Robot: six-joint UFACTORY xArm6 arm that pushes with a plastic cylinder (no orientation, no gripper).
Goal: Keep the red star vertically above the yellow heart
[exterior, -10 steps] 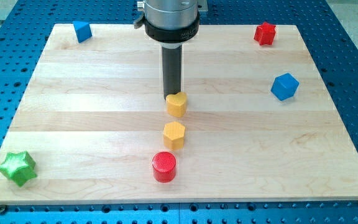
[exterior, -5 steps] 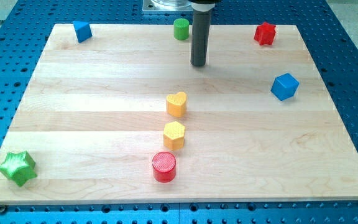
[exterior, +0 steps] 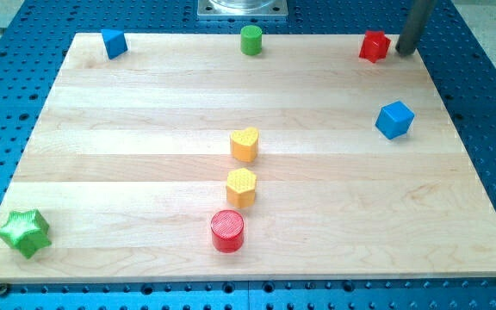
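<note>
The red star (exterior: 373,46) sits near the board's top right corner. The yellow heart (exterior: 244,144) lies near the board's middle, well down and to the left of the star. My tip (exterior: 406,51) is just right of the red star, close to it; I cannot tell if it touches.
A yellow hexagon (exterior: 241,186) and a red cylinder (exterior: 227,230) lie below the heart. A green cylinder (exterior: 251,40) is at top centre, a blue block (exterior: 114,42) at top left, a blue cube (exterior: 394,120) at right, a green star (exterior: 23,232) at bottom left.
My tip has left the yellow heart and moved up and right across the board to the right side of the red star. The red star has shifted slightly to the right; no other block has visibly moved.
</note>
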